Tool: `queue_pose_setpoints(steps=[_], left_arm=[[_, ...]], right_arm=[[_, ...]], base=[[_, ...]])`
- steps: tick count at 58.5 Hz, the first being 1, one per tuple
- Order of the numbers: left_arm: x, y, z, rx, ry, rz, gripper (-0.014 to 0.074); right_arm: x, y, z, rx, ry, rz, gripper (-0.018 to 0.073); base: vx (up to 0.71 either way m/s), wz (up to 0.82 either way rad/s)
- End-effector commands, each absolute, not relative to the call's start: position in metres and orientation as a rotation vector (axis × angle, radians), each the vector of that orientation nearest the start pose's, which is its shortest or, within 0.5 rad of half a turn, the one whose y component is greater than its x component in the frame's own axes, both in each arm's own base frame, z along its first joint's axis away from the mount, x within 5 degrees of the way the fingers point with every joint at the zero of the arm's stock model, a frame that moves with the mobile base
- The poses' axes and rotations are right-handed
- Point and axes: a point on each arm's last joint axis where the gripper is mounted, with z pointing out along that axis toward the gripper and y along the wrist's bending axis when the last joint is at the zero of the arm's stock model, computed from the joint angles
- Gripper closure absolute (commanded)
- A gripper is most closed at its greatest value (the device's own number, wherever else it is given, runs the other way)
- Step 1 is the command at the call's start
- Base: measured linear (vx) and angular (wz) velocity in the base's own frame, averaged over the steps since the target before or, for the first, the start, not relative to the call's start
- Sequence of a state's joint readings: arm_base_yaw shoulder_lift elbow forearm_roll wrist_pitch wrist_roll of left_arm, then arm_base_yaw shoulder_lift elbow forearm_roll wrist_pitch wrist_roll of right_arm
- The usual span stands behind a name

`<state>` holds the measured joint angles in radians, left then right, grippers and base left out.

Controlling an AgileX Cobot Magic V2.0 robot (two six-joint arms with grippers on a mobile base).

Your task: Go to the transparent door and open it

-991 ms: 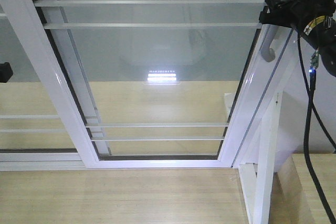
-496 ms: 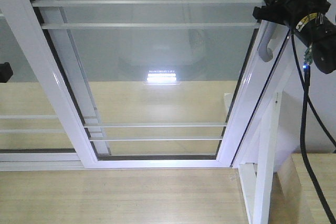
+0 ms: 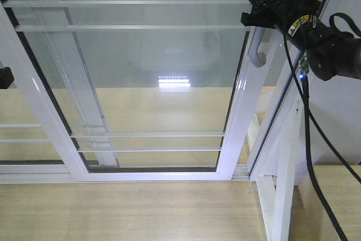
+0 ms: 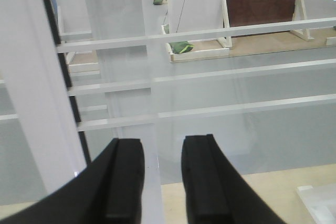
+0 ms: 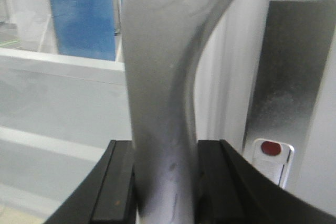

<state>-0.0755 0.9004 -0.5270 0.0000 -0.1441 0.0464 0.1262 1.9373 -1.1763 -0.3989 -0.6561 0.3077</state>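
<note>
right jaws clenched on handle (image 5: 163, 129), long axis upright, right stile of door (image 3: 234, 111) | left jaws parted, empty | pull likely leftward

One tall transparent door (image 3: 232, 128) of clear glass in a white metal frame carries five thin white horizontal bars (image 3: 130, 3), three high and two low, and one curved grey pull handle (image 3: 258, 49). One other white-framed glass panel (image 3: 86, 108) shows behind it, and one white slanted post (image 3: 285, 162) at the right. There are two black tools, the right tool (image 5: 167, 153) and the left tool (image 4: 163, 142), each with two fingers (image 4: 123, 182). Also visible: two green bundles (image 4: 182, 47), one red button (image 5: 271, 148), two long black cables (image 3: 307, 139).
</note>
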Motion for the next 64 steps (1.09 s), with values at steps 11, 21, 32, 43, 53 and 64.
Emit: queue_pose_setpoints(steps=[11,21,32,43,53,64], left_arm=[[0.192,-0.015,0.326,0.089,1.592,-0.036,0.0252],[0.192,-0.015,0.326,0.089,1.592,-0.036,0.0252],[0.192,-0.015,0.326,0.089,1.592,-0.036,0.0252],[0.192,-0.015,0.326,0.089,1.592,-0.036,0.0252],[0.192,-0.015,0.326,0.089,1.593,-0.036,0.0252],[0.192,-0.015,0.326,0.089,1.594,-0.036,0.0252]], right_arm=[[0.417,0.106,0.267,-0.382,1.432,0.356,0.016],[0.409,0.137,0.267,-0.442,1.42,0.411,0.0153],[0.401,0.157,0.267,-0.488,1.407,0.442,0.0153],[0.401,0.155,0.268,-0.487,1.417,0.429,0.0153],[0.393,0.147,0.291,-0.433,1.443,0.432,0.0153],[0.372,0.119,0.332,-0.36,1.572,0.308,0.0153]], base=[[0.0,0.0],[0.0,0.0],[0.0,0.0],[0.0,0.0],[0.0,0.0],[0.0,0.0]])
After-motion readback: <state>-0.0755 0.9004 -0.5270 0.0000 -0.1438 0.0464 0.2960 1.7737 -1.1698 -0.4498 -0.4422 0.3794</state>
